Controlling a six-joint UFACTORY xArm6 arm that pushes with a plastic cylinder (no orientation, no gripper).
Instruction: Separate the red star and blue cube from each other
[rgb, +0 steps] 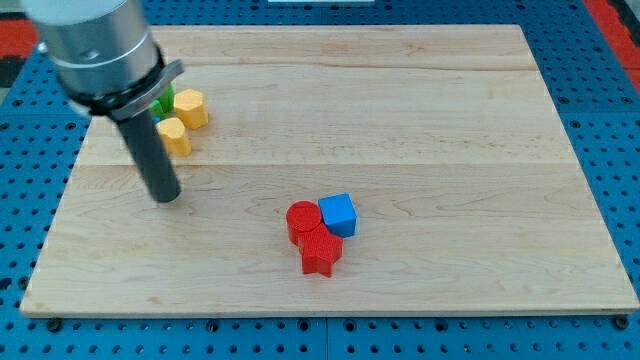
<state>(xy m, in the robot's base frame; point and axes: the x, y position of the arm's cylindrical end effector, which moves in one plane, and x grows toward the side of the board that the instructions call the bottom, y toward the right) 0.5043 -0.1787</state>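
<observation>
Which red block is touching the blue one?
Both seem to: the red cylinder sits at the blue cube's left, and the red star just below it.

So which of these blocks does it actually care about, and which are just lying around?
For the job:
red star
blue cube
my tip, off to the view's left of them

Just lying about:
red cylinder, touching both
two yellow blocks
green block, partly hidden
</observation>
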